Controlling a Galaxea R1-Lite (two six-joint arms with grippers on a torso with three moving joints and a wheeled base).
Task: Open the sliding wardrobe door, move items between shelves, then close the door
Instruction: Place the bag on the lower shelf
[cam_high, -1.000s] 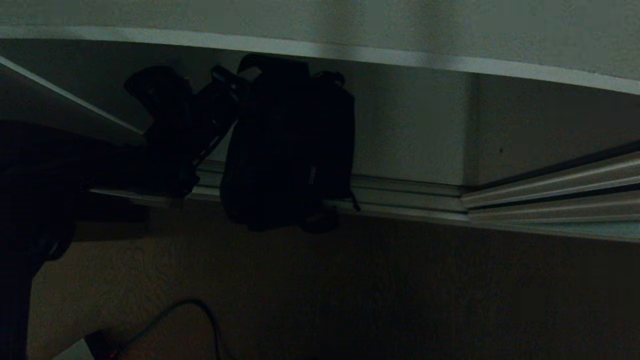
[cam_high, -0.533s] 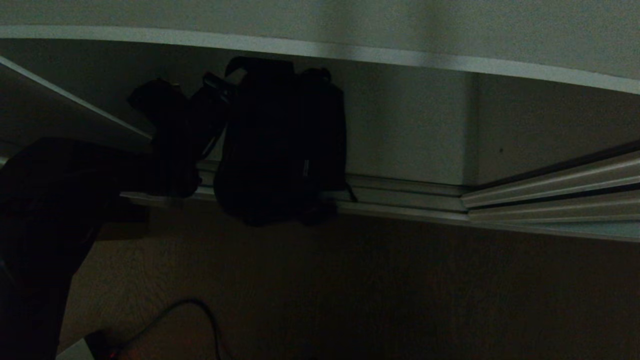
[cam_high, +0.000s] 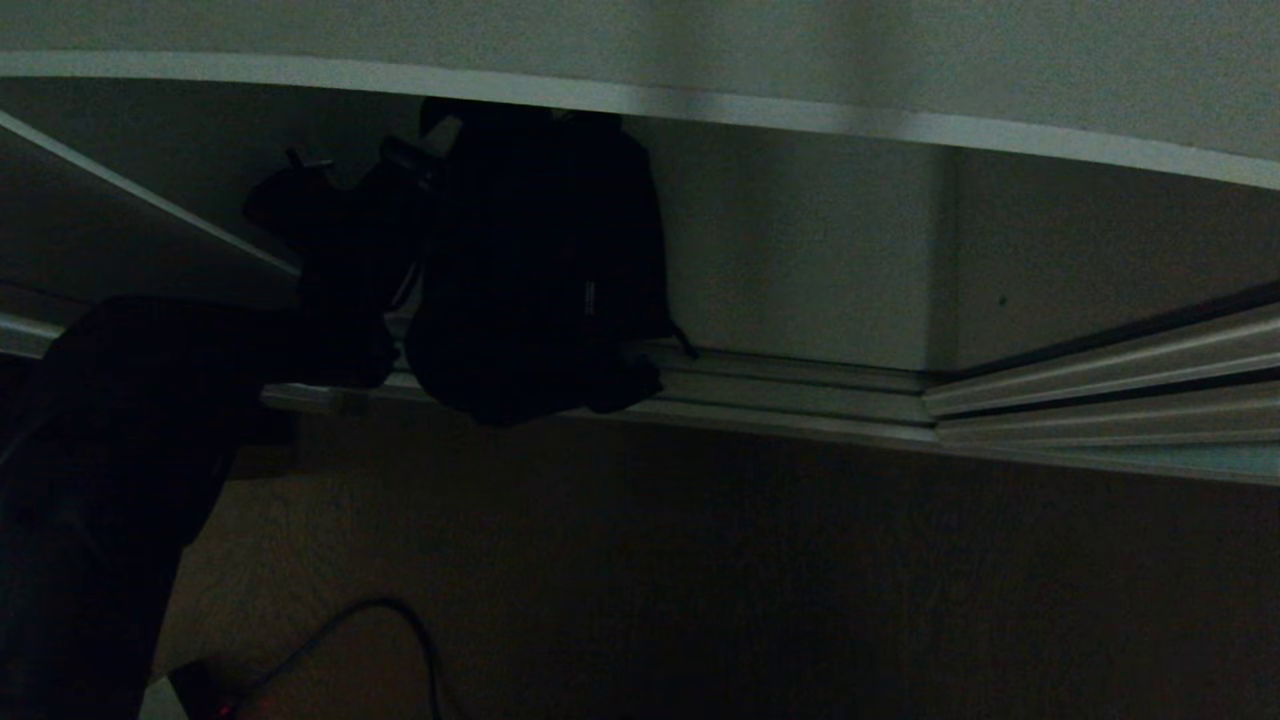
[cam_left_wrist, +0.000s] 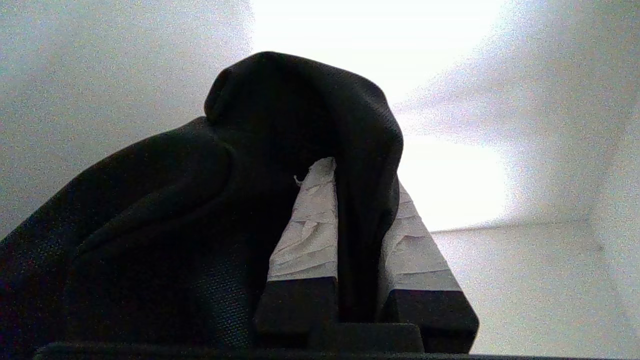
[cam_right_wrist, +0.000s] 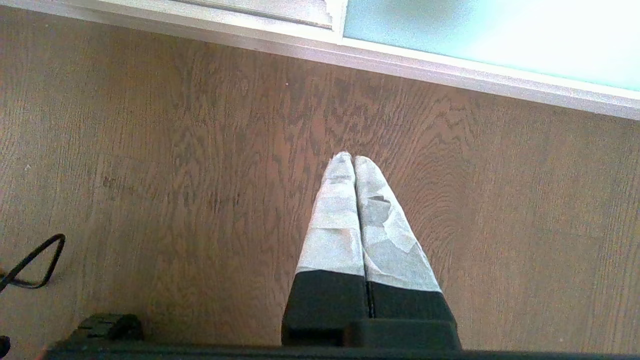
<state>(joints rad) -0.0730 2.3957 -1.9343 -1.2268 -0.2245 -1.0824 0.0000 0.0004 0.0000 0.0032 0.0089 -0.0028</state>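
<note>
So compared with a second before, the black bag had gone up and a bit left in the head view, and its top was now tucked right up against the front edge of the shelf above, where earlier you could see the whole strap loop below that edge. The bag's bottom had lifted off the floor line and hung in front of the door track. The left arm had swung further in from the left too. The left pincer was pinching a fold of the bag's strap between its taped fingers, clear in the wrist view. In the head view that pincer was just a dark blob beside the bag, honestly couldn't make out much there. The right pincer hung over the wood floor, fingers pressed together on nothing, near the sliding wardrobe door, only a strip of which showed. A black cable lay on the floor, partly cut off.
</note>
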